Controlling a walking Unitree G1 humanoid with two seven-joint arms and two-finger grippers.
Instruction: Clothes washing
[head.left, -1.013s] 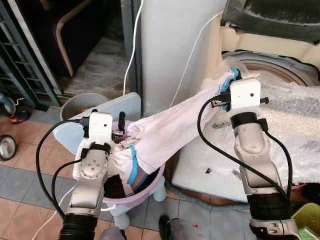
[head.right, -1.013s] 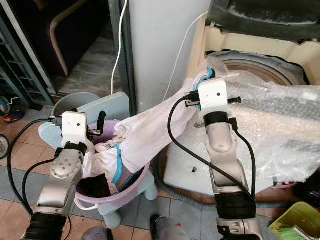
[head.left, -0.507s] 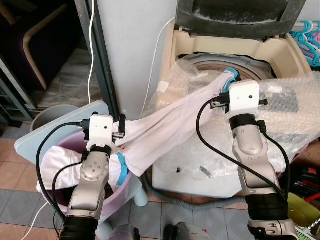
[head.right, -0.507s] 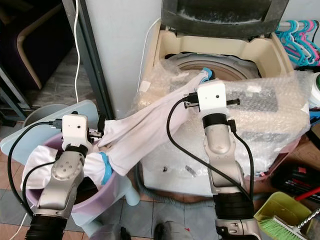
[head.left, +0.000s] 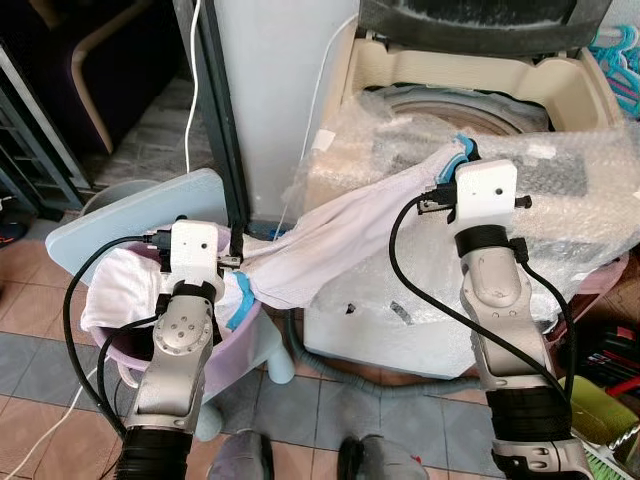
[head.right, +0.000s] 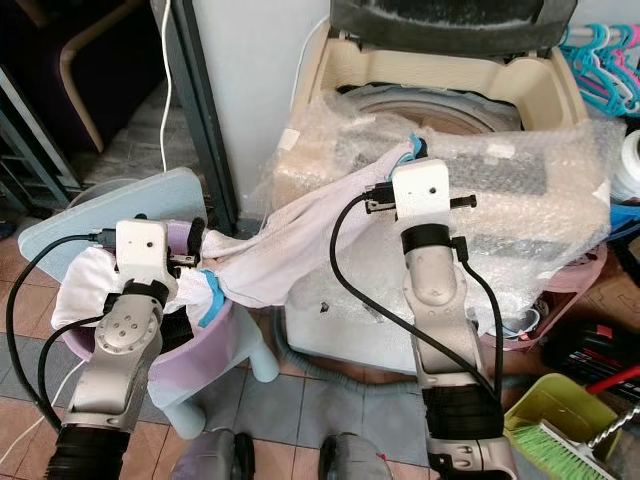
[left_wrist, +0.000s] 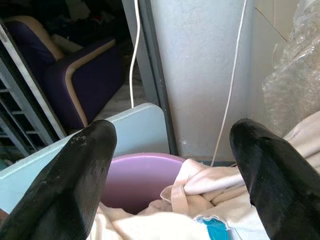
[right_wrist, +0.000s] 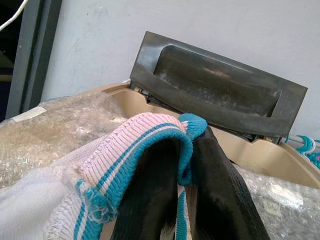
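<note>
Garment: a white garment (head.left: 340, 240) with blue ribbed trim is stretched in the air between the purple basket (head.right: 215, 345) and the top of the washing machine (head.right: 540, 95).
Garment's high end: the blue-and-pink cuff is draped over the right hand (right_wrist: 192, 200), above the machine's bubble-wrapped front edge.
Garment's low end: it narrows to a bunch just beside the left hand (left_wrist: 172, 165), over the basket's rim.
Right hand: fingers (right_wrist: 220, 190) pressed together, pinching the cuff between them.
Left hand: fingers (left_wrist: 85, 170) spread wide apart; the cloth lies below and between them, and it looks as if they are not gripping it, though the contact is hard to judge.
Basket: on a small pale blue chair at the machine's left side, holding more white laundry (head.left: 120, 285).
Washing machine: lid (right_wrist: 215, 95) raised upright at the back edge, drum opening visible, its top and front covered in bubble wrap (head.left: 560, 190).
Beside the basket: the chair's pale blue backrest stands behind it.
</note>
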